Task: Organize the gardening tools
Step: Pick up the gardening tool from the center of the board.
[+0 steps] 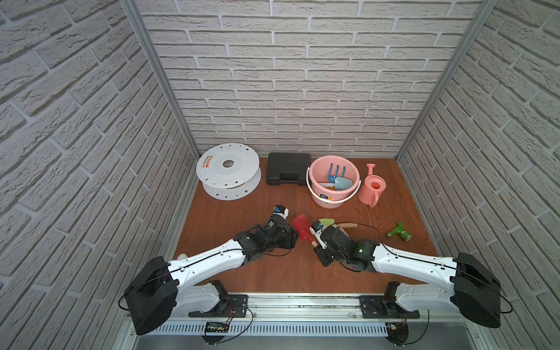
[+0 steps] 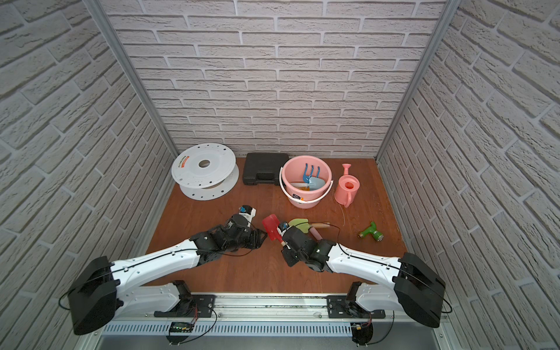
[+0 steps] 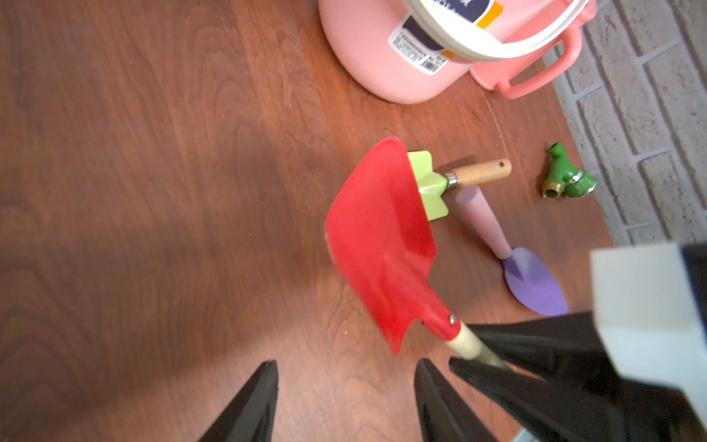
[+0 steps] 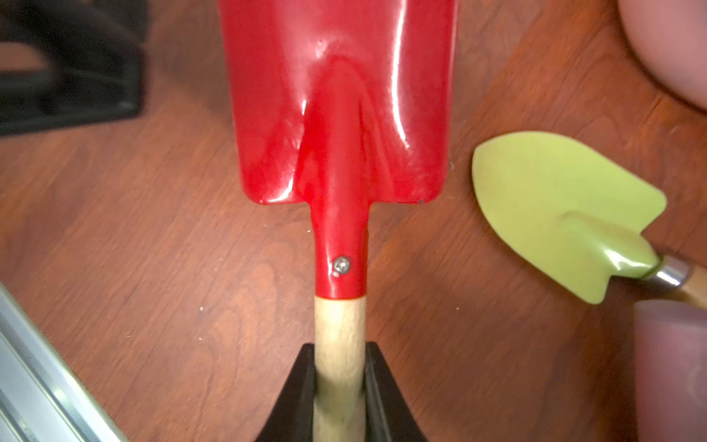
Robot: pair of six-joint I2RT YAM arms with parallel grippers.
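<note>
The pink bucket [image 3: 367, 57] carried a white sticker [image 3: 419, 46] with a barcode and dark-blue and orange patches. Its print was too blurred to read, as was the lettering on the orange strip [image 1: 208, 161] of the white spool [image 1: 242, 172]. In both top views the red trowel [image 1: 302, 229] was at lower centre of the frame, blade pointing toward the upper left. The right gripper [image 4: 339, 358] was clenched on its pale wooden handle, just behind the red socket. The left gripper [image 3: 346, 363] stood close beside the trowel, to its left in the top views, jaws parted and holding nothing. The green trowel [image 1: 328, 221] lay just right of the red one.
</note>
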